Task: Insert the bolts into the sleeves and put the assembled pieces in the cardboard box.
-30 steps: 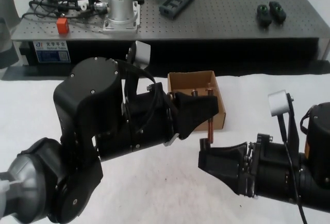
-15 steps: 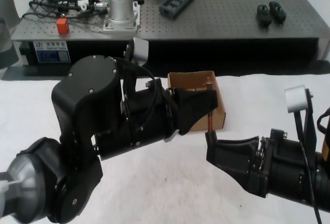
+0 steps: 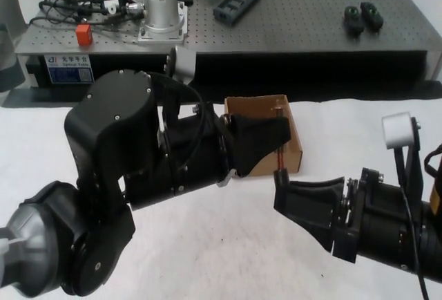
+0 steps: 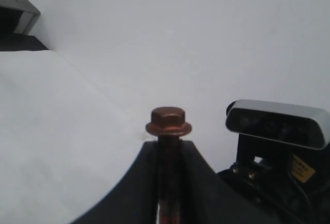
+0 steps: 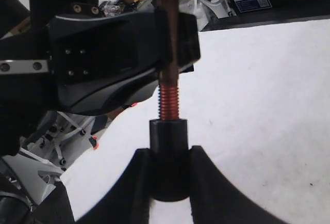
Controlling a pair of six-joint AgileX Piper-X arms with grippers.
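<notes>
My left gripper point(image 3: 279, 136) is shut on a copper bolt point(image 4: 168, 122) and holds it upright, head up, in front of the cardboard box point(image 3: 238, 104). The bolt's threaded end point(image 5: 168, 100) hangs down below the left gripper's fingers point(image 4: 198, 182). Directly beneath it, my right gripper point(image 5: 168, 175) is shut on a black sleeve point(image 5: 168, 141), with the opening facing up. The thread tip meets the top of the sleeve point(image 3: 281, 173); how deep it sits inside is hidden.
A white cloth point(image 3: 207, 245) covers the work surface. Behind it stands a perforated metal bench point(image 3: 297, 30) with a black tray point(image 3: 237, 1), two small black parts point(image 3: 362, 18), an orange block point(image 3: 83, 34) and cables. The right arm's camera point(image 4: 278, 123) is near the bolt.
The right gripper moved right and slightly up, bringing the sleeve under the bolt. The left gripper lifted the bolt a little, closer to the box front.
</notes>
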